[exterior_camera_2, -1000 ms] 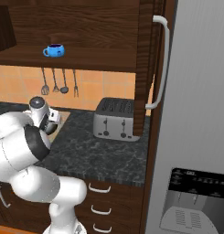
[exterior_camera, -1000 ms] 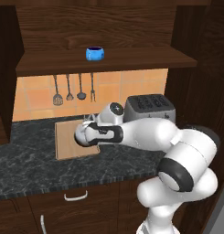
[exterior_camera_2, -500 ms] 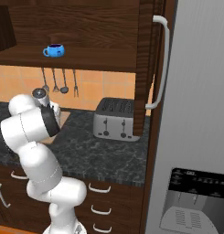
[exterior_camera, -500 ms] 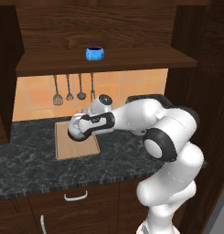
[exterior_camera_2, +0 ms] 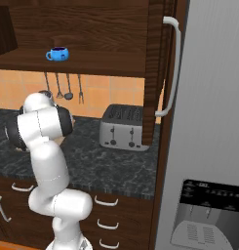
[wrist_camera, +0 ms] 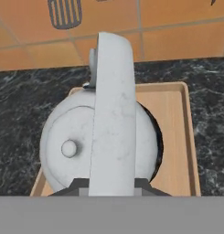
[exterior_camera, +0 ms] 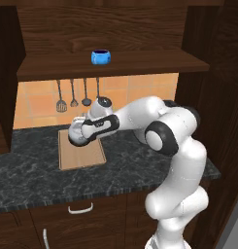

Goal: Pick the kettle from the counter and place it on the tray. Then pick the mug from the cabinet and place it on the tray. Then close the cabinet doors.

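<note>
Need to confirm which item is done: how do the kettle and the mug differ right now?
The kettle is silver-grey and hangs in the gripper over the tray; the mug is bright blue and sits alone on the cabinet shelf. The kettle looks larger than the mug. Both are squat and rounded.

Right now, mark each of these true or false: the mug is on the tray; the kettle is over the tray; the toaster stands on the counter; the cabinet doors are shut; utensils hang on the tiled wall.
1. The mug is on the tray. False: it sits on the cabinet shelf.
2. The kettle is over the tray. True: the hand view shows wood beneath it.
3. The toaster stands on the counter. True.
4. The cabinet doors are shut. False: the shelf is exposed.
5. Utensils hang on the tiled wall. True.
</note>
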Tool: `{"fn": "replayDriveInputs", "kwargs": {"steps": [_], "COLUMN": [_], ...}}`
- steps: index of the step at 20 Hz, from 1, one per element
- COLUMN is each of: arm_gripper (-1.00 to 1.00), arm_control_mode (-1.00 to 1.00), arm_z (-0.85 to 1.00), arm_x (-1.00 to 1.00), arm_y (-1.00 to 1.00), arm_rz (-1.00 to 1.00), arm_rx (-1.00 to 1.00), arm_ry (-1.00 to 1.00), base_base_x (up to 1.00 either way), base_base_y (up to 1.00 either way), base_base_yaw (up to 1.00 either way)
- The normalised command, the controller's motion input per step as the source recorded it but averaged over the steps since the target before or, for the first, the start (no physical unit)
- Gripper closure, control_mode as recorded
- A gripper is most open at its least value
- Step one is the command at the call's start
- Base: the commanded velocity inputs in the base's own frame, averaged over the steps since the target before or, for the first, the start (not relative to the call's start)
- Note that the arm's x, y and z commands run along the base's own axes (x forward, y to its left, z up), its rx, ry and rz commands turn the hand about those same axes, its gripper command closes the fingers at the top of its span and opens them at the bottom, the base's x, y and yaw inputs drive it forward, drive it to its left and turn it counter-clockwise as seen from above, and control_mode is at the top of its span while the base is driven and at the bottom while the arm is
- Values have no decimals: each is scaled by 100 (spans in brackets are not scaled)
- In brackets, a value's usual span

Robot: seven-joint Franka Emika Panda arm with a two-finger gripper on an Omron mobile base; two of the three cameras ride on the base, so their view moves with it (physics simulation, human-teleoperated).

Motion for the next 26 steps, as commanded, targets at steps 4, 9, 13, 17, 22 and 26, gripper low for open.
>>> {"fn": "replayDriveInputs", "kwargs": {"steps": [4,9,13,17,22,26], "arm_gripper": [100,100,100,100,100,-100], "arm_control_mode": [-100,-100,-100,-100,-100,-100], "arm_z": [-19,-27,-11,-8,-12,-34], "arm_x": [20,18,37,34,26,2], "arm_y": [10,2,0,0,0,0], "arm_rz": [-3,-2,0,0,0,0], "arm_rx": [0,0,0,0,0,-1], "arm_ry": [9,11,0,0,0,1], "base_base_x": [0,0,0,0,0,0], "base_base_y": [0,0,0,0,0,0], "base_base_yaw": [0,0,0,0,0,0]}}
